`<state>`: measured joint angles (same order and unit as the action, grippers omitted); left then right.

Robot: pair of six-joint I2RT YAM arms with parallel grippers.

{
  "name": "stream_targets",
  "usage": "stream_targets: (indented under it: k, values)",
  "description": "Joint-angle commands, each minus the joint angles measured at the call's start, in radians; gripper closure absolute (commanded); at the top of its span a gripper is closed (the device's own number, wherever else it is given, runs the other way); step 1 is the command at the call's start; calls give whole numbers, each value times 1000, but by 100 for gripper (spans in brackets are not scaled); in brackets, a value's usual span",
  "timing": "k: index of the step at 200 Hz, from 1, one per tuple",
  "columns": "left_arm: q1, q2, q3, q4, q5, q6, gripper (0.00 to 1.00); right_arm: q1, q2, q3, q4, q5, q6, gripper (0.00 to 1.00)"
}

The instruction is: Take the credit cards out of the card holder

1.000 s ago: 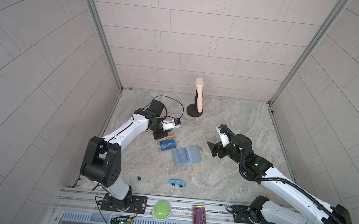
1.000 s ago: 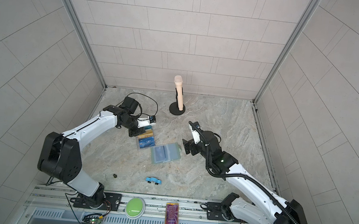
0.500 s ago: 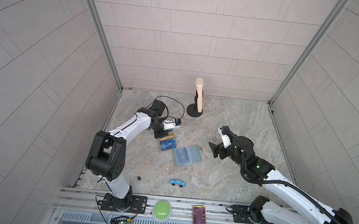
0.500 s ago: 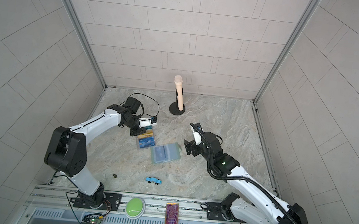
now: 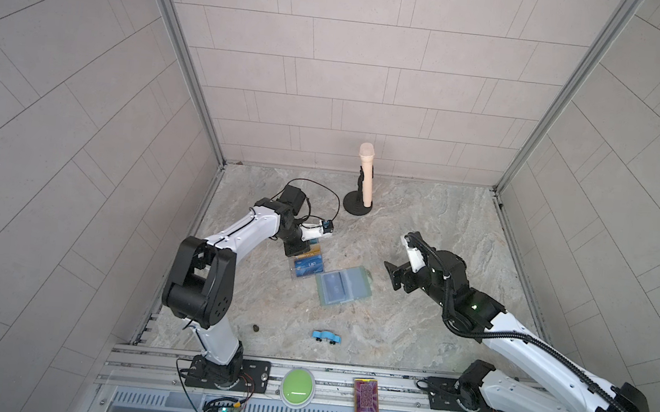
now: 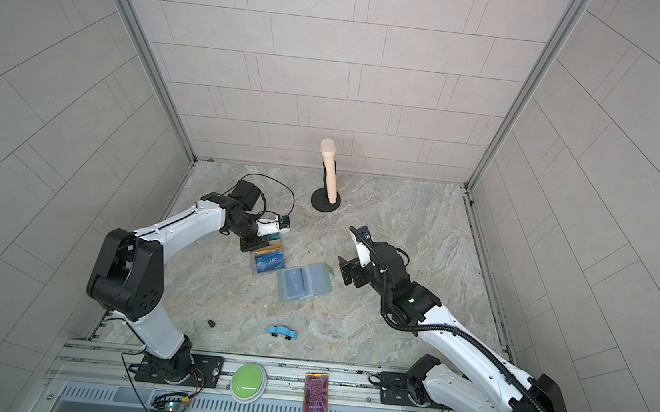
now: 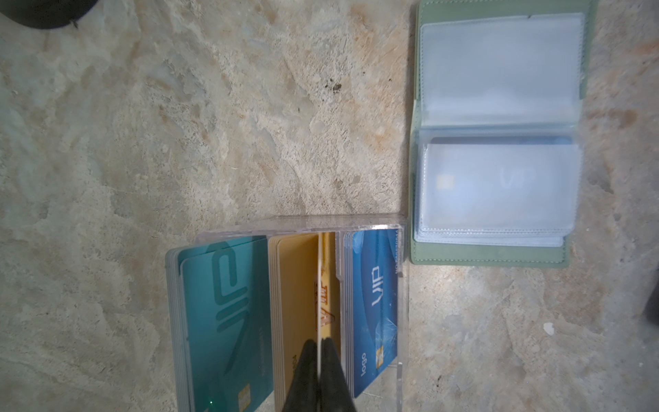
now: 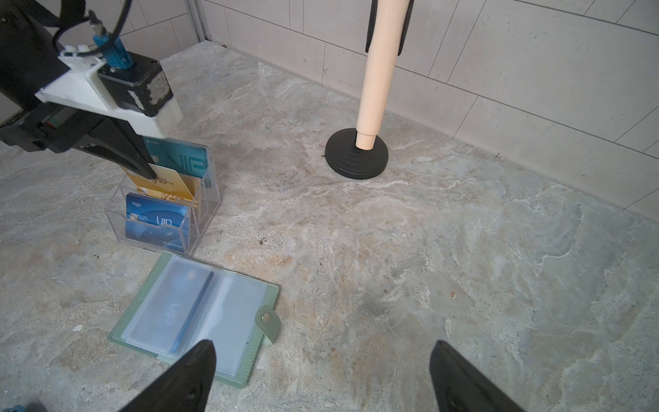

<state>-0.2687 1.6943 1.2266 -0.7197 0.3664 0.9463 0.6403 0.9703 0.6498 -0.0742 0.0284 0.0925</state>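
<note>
The mint-green snap-tab card holder [image 7: 481,255] lies open on the marble counter [image 7: 214,125], just beside the clear acrylic tiered stand [image 8: 207,214]. The left fingers [image 7: 303,378] pinch a tan plastic card [image 8: 167,180] in that stand's middle tier. The right fingers [image 8: 185,378] gape wide, empty. A pale blue card [image 7: 499,185] is not yet out of its sleeve.

microphone [image 8: 378,71]: head cut off | dark speck [image 5: 254,327]: too small to identify | card holder [image 7: 499,249]: edge cropped
</note>
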Motion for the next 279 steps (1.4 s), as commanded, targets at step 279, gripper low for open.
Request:
stream_targets:
  k: [279]
  values:
    - [6,80,37,6,13,-63,89,-2,-27,-19,17,7,-16,4]
